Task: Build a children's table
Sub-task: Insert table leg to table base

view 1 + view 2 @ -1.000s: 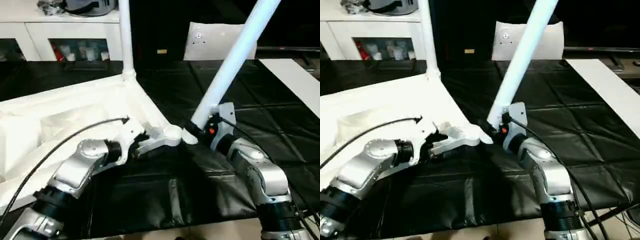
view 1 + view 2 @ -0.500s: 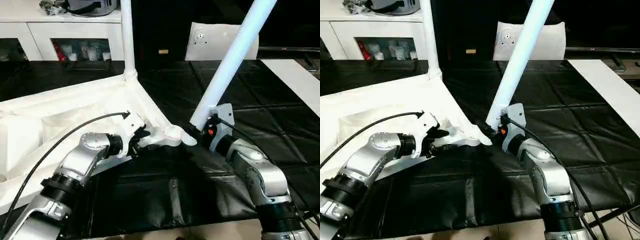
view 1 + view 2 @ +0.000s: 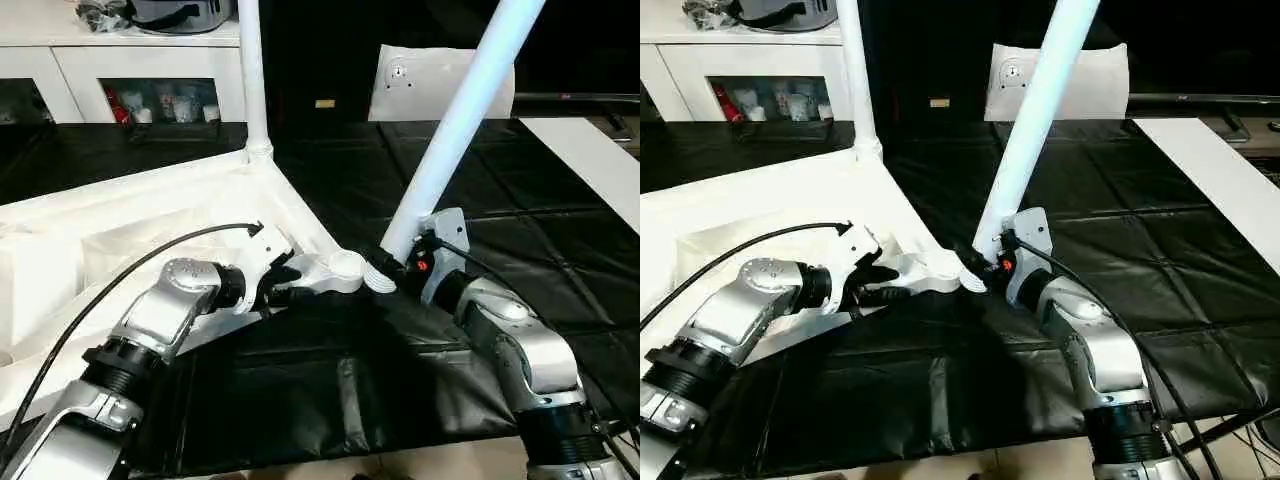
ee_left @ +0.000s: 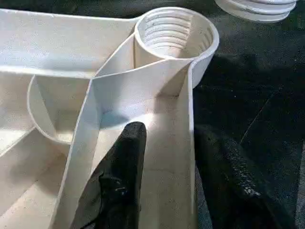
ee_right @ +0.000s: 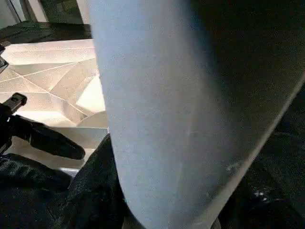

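Tabletop [image 3: 150, 215] rim between left fingers [image 4: 125, 157], seemingly.

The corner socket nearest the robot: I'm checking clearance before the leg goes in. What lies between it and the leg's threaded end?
Only bare black cover, seen in the left wrist view, separates the corner socket from the leg's threaded end.

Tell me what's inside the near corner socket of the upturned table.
The corner socket holds no leg: its ribbed inner wall shows. Its bottom is hidden. The leg in the right gripper ends beside it.

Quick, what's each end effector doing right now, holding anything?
Left end effector: fingers straddle the table top's edge wall near the corner socket; grip cannot be told.
Right end effector: shut on the tilted white leg.
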Robot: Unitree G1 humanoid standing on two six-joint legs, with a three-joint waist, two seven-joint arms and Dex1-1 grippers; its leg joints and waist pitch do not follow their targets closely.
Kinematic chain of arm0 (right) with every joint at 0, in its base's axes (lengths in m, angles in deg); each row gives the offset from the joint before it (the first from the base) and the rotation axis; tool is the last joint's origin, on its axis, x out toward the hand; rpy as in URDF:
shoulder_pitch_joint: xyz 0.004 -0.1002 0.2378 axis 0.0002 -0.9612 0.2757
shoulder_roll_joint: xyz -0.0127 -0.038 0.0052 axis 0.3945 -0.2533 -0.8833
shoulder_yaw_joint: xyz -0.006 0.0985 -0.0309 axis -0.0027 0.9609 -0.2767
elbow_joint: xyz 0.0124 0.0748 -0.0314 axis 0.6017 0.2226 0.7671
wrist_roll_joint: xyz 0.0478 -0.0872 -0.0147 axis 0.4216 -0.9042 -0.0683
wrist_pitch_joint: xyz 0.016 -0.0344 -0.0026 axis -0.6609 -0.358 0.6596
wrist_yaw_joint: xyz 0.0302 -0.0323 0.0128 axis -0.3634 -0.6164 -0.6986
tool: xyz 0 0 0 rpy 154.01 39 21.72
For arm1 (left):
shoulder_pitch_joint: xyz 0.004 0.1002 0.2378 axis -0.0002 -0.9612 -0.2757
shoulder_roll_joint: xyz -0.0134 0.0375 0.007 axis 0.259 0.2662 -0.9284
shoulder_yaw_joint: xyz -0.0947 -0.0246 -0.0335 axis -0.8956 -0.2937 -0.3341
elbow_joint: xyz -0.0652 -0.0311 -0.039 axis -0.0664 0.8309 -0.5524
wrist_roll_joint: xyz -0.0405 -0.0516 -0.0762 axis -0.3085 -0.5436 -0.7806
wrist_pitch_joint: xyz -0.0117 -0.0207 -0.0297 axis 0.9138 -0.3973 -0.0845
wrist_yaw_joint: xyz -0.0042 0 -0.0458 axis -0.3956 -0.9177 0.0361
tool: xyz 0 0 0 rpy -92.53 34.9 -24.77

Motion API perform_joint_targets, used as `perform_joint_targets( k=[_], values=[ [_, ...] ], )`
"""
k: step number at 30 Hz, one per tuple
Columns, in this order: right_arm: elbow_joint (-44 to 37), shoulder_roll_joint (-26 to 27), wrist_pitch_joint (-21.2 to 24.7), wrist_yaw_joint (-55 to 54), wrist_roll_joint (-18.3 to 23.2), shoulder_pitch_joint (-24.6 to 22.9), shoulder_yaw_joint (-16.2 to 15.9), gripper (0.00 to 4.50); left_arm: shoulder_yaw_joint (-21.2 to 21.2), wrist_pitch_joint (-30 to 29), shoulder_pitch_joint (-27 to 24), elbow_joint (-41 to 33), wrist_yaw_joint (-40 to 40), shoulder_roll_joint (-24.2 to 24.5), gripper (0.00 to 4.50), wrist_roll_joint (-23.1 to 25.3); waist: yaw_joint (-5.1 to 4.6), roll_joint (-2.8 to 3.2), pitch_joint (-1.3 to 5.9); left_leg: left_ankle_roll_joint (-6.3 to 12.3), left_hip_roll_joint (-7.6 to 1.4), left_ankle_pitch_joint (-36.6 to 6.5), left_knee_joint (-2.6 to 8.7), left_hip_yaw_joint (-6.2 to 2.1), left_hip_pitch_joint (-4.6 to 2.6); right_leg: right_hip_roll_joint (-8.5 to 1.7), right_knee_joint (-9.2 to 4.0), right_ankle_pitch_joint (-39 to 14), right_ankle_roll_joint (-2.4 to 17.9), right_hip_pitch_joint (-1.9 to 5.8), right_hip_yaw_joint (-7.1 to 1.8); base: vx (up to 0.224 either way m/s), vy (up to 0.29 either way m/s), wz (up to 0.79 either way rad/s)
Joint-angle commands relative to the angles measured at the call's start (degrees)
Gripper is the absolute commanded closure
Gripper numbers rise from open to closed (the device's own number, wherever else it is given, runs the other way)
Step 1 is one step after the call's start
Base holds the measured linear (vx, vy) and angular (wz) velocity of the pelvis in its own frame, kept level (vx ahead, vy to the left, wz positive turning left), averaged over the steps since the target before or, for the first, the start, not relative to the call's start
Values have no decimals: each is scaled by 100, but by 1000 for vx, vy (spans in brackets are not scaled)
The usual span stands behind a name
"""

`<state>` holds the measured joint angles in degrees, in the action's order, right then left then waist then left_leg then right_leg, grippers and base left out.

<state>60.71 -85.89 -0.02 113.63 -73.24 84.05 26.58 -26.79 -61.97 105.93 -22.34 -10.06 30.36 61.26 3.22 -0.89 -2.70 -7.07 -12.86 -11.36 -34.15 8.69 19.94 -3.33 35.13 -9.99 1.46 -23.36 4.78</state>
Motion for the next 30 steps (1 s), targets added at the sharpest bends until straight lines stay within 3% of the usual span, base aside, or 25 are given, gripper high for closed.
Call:
perform_joint_targets(
  k=[1, 11, 18, 23, 25, 30],
  values=[
    [-73, -72, -7, 37, -23, 79, -13, 254, 78, -179, -27, -22, 84, 27, 305, 68, 4, 63, 348, 8, 19, -922, 398, 76, 14, -354, -461, -1545, 747, 355, -288, 0, 0, 0],
    [83, -173, -27, 286, -56, 348, -150, 254, 341, -293, -127, -303, 383, 214, 390, 274, -5, 46, 340, 32, 22, -923, 399, 79, 20, -360, -462, -1603, 744, 359, -289, 0, 0, 0],
    [259, -249, -302, 595, -217, 583, -465, 254, 435, 3, -235, -461, 358, 337, 446, 555, -3, 38, 347, 46, 13, -808, 394, 83, 25, -363, -434, -1405, 801, 357, -299, 0, 0, 0],
    [490, -238, -381, 793, -218, 743, -564, 254, 415, 266, -290, -453, 446, 401, 450, 576, 3, 18, 336, 59, 16, -901, 399, 83, 24, -370, -451, -1601, 770, 357, -296, 0, 0, 0],
    [637, -220, -445, 855, -201, 807, -550, 254, 364, 576, -306, -401, 688, 420, 450, 470, 9, 8, 332, 67, 22, -941, 398, 83, 22, -375, -477, -1803, 705, 337, -294, 0, 0, 0],
    [797, -190, -519, 1063, -121, 862, -566, 254, 481, 1655, -436, -401, 1436, 647, 450, 454, 29, 1, 336, 76, 5, -914, 410, 85, 12, -380, -461, -1741, 691, 323, -306, 0, 0, 0]
  ],
)
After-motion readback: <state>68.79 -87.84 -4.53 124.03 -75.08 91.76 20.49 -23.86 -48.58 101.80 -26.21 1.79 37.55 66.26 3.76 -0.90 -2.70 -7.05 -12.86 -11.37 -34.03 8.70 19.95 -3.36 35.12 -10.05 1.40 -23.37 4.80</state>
